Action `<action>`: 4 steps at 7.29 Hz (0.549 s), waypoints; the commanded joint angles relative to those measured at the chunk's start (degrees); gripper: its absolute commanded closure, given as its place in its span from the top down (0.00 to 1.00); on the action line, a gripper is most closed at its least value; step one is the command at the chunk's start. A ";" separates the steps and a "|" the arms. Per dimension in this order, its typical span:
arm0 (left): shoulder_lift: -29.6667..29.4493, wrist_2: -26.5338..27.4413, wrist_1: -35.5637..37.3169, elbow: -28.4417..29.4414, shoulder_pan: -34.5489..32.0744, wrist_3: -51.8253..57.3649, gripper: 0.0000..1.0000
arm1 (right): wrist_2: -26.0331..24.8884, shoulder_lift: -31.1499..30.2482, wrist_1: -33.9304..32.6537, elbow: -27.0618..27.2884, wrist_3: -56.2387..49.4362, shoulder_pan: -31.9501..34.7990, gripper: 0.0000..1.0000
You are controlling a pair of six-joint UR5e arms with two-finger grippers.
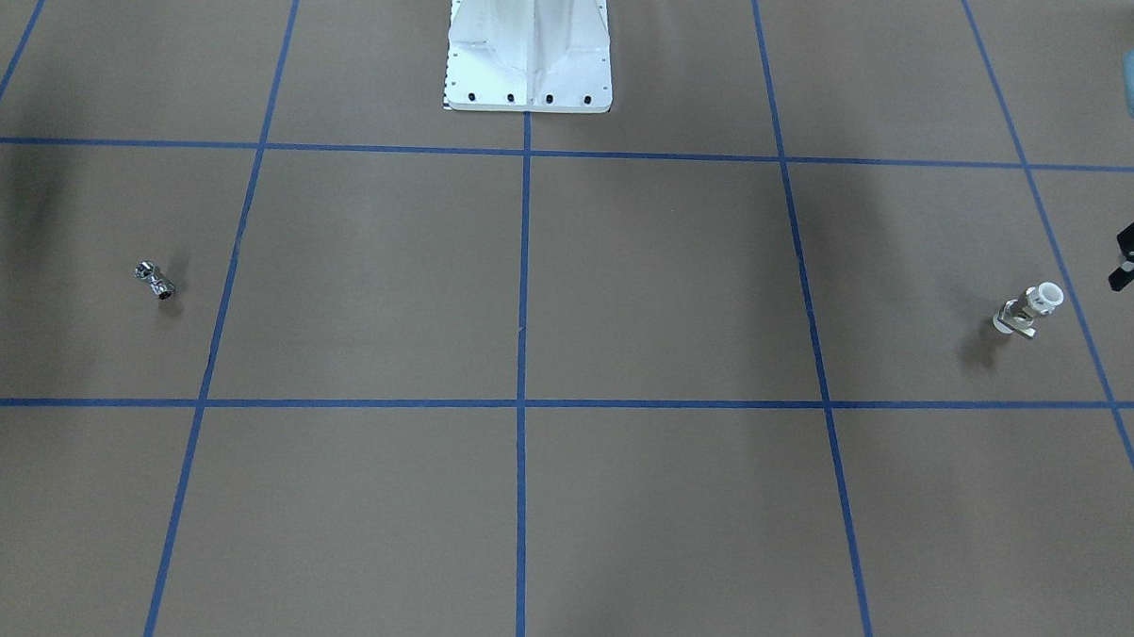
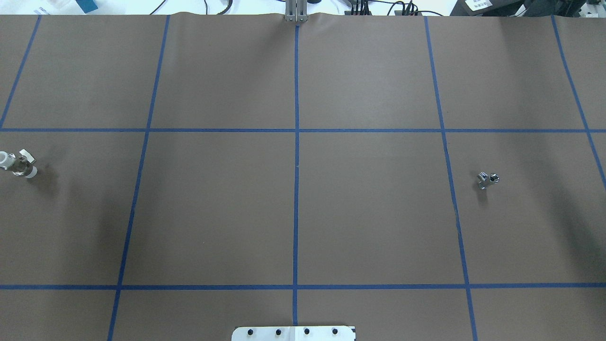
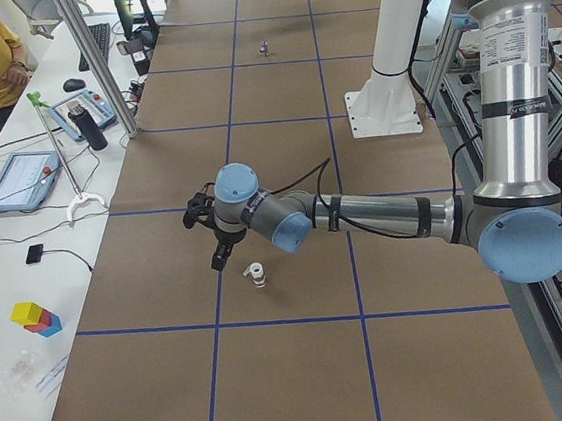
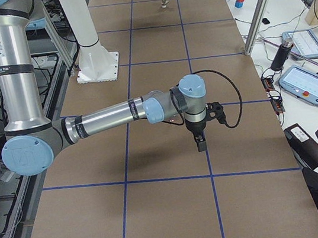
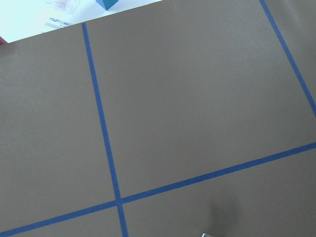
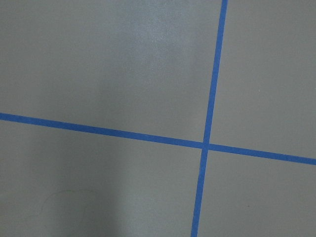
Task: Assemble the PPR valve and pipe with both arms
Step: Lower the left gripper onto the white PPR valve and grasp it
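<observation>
1. the ppr valve [image 1: 1028,311] sits at the surface's [image 2: 369,213] left end, just beside the left arm's [image 3: 361,207] tip.
2. the pipe [image 1: 154,281] lies well apart, at the right end.
3. the right arm [image 4: 105,118] reaches high over the surface.
4. i cannot tell whether either arm's jaws are released or clenched.

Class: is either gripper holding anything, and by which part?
Nothing is held. The PPR valve and the pipe rest free on the table; the left gripper is near the valve, not touching.

I'm seeing open table [image 2: 369,208] stretching mid-frame between PPR valve [image 2: 18,163], far left, and pipe [image 2: 487,179], right; white pedestal [image 2: 293,333] blocking bottom centre
</observation>
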 commanded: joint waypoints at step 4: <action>3.79 6.33 -4.84 2.24 9.67 -6.48 1.00 | 0.22 -0.05 0.01 -0.64 0.00 -0.06 1.00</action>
